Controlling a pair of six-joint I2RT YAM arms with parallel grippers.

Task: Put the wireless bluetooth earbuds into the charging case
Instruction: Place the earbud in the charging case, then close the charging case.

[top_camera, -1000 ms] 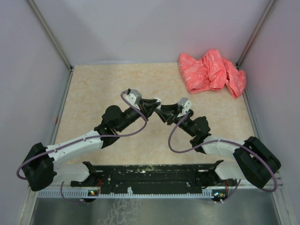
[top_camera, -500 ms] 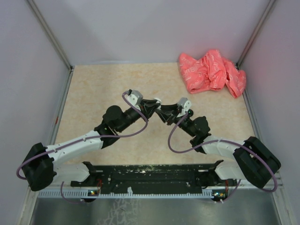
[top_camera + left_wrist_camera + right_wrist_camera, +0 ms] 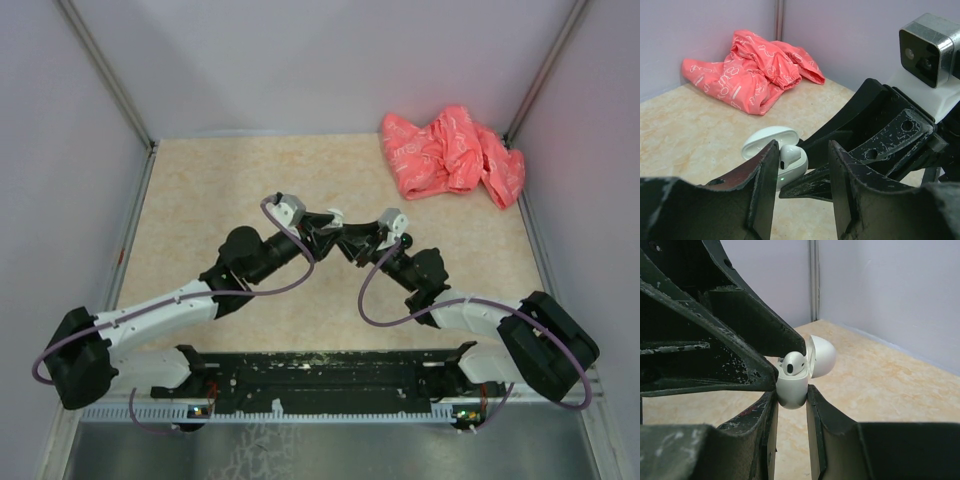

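A white charging case (image 3: 791, 390) is held above the table with its lid (image 3: 821, 356) flipped open. My right gripper (image 3: 791, 393) is shut on the case's lower body. One white earbud (image 3: 792, 363) sits in the case's top, its head sticking out. My left gripper (image 3: 802, 150) faces the case from the other side, open, with nothing between its fingers. From the left wrist, the earbud (image 3: 788, 155) and case (image 3: 796, 167) show just past the left finger's edge. In the top view both grippers meet mid-table, left gripper (image 3: 330, 228), right gripper (image 3: 352, 240).
A crumpled pink cloth (image 3: 452, 152) lies in the far right corner against the walls. It also shows in the left wrist view, pink cloth (image 3: 755, 70). Grey walls close the beige table (image 3: 220, 190) on three sides.
The left gripper's jaws have parted from shut to open, letting go of the earbud, which stays in the case. The right gripper keeps its hold; both arms barely moved.
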